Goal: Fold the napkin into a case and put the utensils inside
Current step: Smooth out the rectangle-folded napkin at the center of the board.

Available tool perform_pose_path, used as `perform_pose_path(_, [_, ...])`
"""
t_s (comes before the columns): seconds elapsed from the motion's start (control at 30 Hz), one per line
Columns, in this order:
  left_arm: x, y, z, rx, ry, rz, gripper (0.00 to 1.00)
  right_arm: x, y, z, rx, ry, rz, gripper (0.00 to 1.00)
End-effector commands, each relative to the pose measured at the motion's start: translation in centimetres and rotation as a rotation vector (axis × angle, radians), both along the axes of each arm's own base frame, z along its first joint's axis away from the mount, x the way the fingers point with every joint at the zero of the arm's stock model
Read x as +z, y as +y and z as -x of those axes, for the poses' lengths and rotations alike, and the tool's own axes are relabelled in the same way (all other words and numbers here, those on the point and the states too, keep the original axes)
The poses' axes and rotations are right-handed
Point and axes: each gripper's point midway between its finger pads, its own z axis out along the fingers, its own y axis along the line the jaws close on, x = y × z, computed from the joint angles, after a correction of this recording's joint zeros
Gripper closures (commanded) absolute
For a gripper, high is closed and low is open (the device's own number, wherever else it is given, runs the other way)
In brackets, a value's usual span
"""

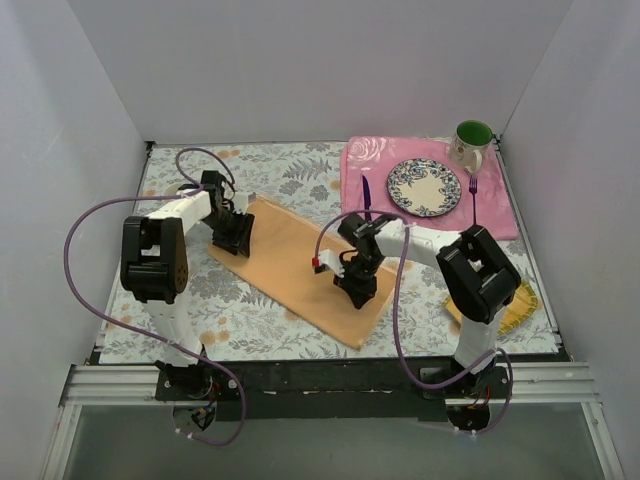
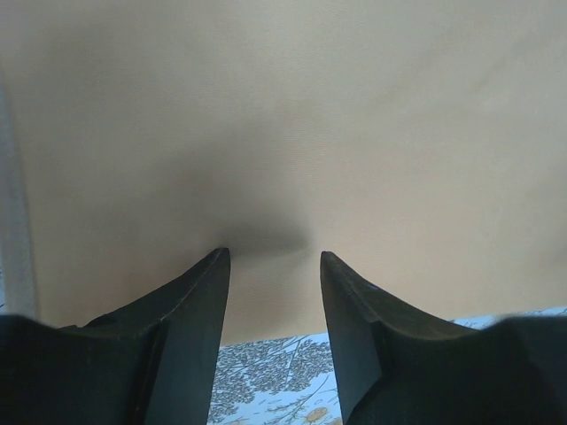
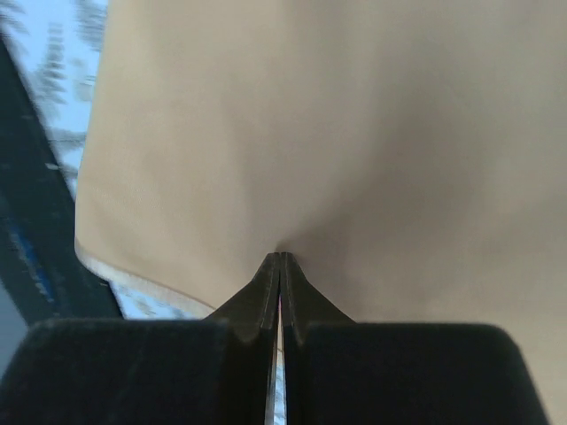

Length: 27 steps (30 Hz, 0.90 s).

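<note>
The peach-orange napkin (image 1: 290,255) lies folded as a long strip, running diagonally across the table. My left gripper (image 1: 233,240) is open at its far left end, with both tips down on the cloth (image 2: 310,133) just inside its edge (image 2: 270,257). My right gripper (image 1: 355,288) is at the near right end, its jaws closed (image 3: 281,257) with the tips at the flat napkin (image 3: 337,124), in from its edge. The dark purple knife (image 1: 366,195) lies left of the plate. The purple fork (image 1: 473,195) lies right of it.
A patterned plate (image 1: 424,187) and a green-lined mug (image 1: 471,145) sit on the pink floral placemat (image 1: 500,218) at the back right. A yellow woven mat (image 1: 522,305) lies behind my right arm. White walls enclose the floral tablecloth (image 1: 290,170).
</note>
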Motion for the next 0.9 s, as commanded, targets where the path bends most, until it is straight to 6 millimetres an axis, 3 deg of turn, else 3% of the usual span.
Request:
perform_pose_path(0.0, [0.2,2.3,0.4,-0.028,-0.009,-0.054,0.57,0.1,1.7,7.5,0.128,0.164,-0.019,0.95])
perform_pose_path(0.1, [1.4,1.4,1.0,-0.079,-0.025,0.004,0.57,2.6,3.8,7.7,0.096,0.194,-0.092,0.92])
perform_pose_path(0.17, [3.0,0.3,0.7,-0.085,-0.045,0.057,0.54,4.4,4.1,6.1,0.028,0.195,-0.13,0.88])
perform_pose_path(0.2, [4.2,-0.1,-0.4,-0.085,-0.078,0.076,0.54,6.2,4.4,5.2,0.005,0.172,-0.175,0.86])
perform_pose_path(0.3, [7.2,-1.5,-2.7,-0.056,-0.154,0.14,0.52,8.8,2.7,2.9,-0.121,0.154,-0.218,0.78])
perform_pose_path(0.4, [8.8,-2.4,-5.7,-0.027,-0.238,0.151,0.43,8.4,-0.4,1.0,-0.233,0.086,-0.16,0.75])
perform_pose_path(0.43, [10.3,-2.6,-7.8,-0.016,-0.3,0.154,0.43,7.4,-1.5,1.1,-0.258,0.09,-0.122,0.74])
perform_pose_path(0.47, [9.1,-3.0,-8.7,-0.011,-0.269,0.161,0.43,6.7,-2.8,-0.2,-0.313,0.06,-0.093,0.75])
perform_pose_path(0.53, [10.5,-3.5,-11.3,0.013,-0.3,0.182,0.47,6.2,-3.7,-1.5,-0.395,0.071,-0.086,0.77])
perform_pose_path(0.57, [9.2,-3.8,-12.1,0.011,-0.282,0.19,0.48,6.1,-4.2,-2.4,-0.442,0.104,-0.098,0.77])
perform_pose_path(0.67, [9.0,-4.5,-14.7,-0.008,-0.345,0.199,0.53,6.4,-3.9,-4.7,-0.5,0.126,-0.125,0.8])
perform_pose_path(0.7, [7.1,-4.4,-15.1,-0.02,-0.315,0.186,0.54,6.5,-3.7,-5.3,-0.508,0.125,-0.131,0.8])
perform_pose_path(0.87, [5.7,-4.6,-17.2,-0.038,-0.318,0.169,0.58,6.8,-2.3,-7.8,-0.526,0.122,-0.164,0.8])
